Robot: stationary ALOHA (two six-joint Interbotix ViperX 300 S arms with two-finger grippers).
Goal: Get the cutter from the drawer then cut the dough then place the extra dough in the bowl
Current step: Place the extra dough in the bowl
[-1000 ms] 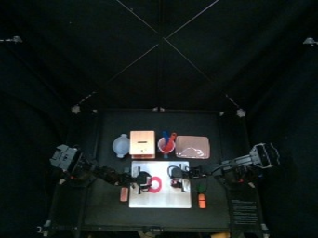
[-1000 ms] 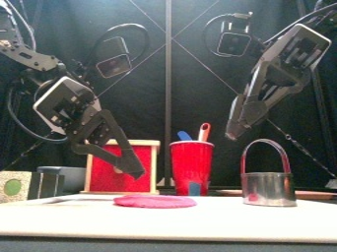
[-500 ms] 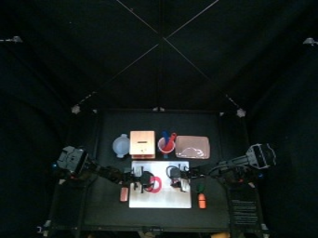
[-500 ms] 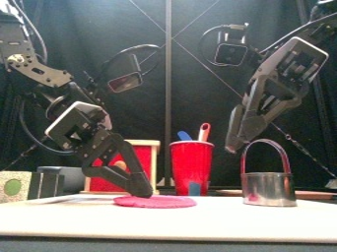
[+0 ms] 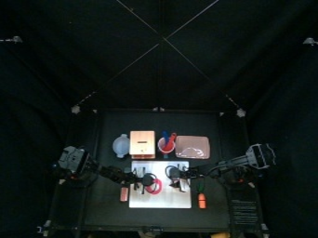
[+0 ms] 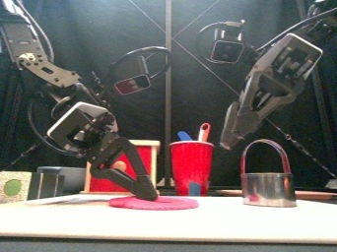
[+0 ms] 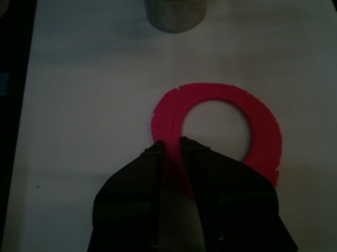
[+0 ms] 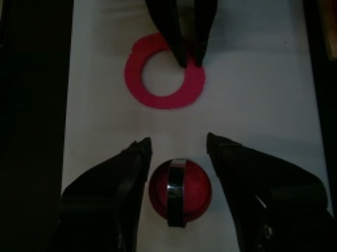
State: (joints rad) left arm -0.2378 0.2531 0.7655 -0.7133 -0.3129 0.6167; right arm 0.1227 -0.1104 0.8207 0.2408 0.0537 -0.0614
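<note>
Two tools hang over the white board [image 7: 79, 98]. The left tool [image 7: 176, 148], nearly pressed together, pinches the rim of the pink dough ring [image 7: 250, 118] directly beneath it, probably to lift the extra. The right tool [image 8: 178, 141] hangs spread above the cutter [image 8: 178, 192], keeping clear.

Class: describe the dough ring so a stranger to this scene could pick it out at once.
Find the white cutting board at the table's front. The dough ring lies on it under the left gripper. It is the only flat pink hoop; the metal cutter to its right stands tall and shiny.
</note>
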